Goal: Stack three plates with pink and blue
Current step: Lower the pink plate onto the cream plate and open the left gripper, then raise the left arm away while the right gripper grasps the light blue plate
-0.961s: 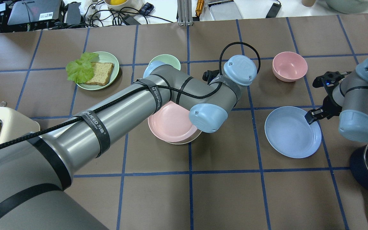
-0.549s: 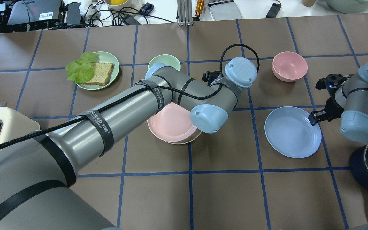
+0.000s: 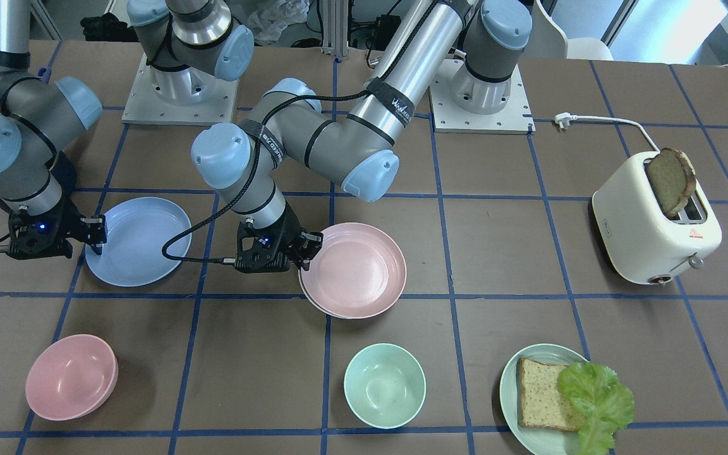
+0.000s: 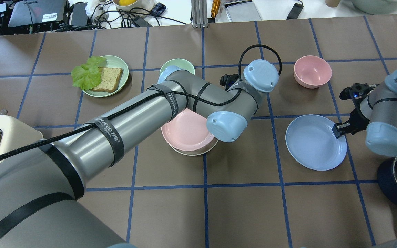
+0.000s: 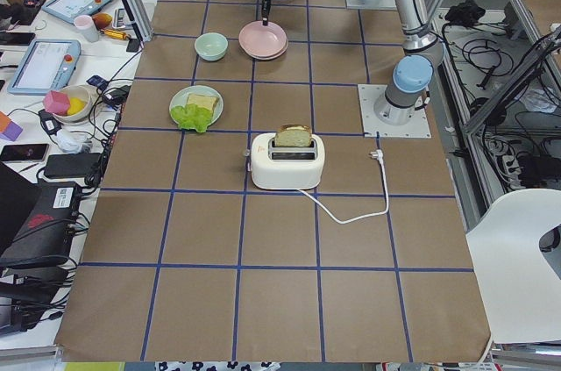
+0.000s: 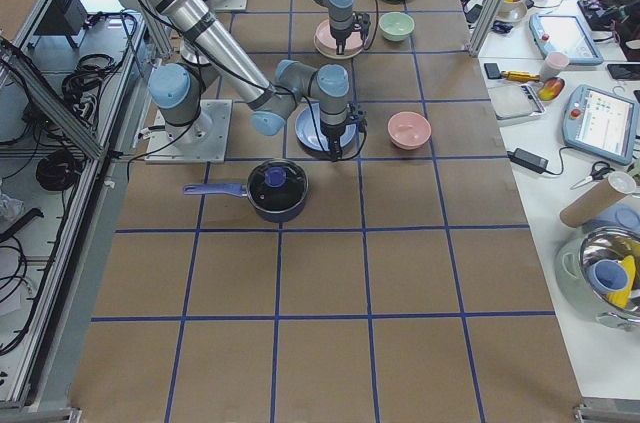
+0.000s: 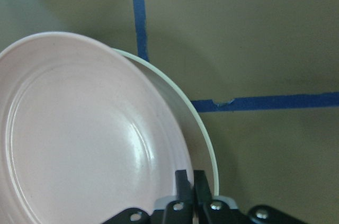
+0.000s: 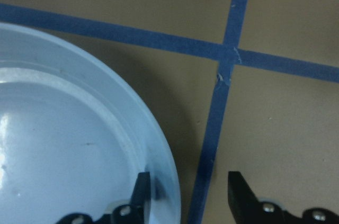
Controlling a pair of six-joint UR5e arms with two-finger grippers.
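The pale pink plate lies on the cream-white plate at the table's middle, slightly offset; both also show in the left wrist view, pink over cream. My left gripper is shut on the pink plate's rim, its fingers pinched together. The light blue plate lies flat to the right. My right gripper is open and straddles its rim, with one finger inside the plate and one outside.
A pink bowl stands beyond the blue plate. A mint bowl stands beyond the stack. A green plate holds bread and lettuce at the far left. A toaster and a dark pot stand near the robot's side.
My left arm has shifted slightly right with the pink plate over the cream one. My right gripper has moved a little right and nearer along the blue plate's rim.
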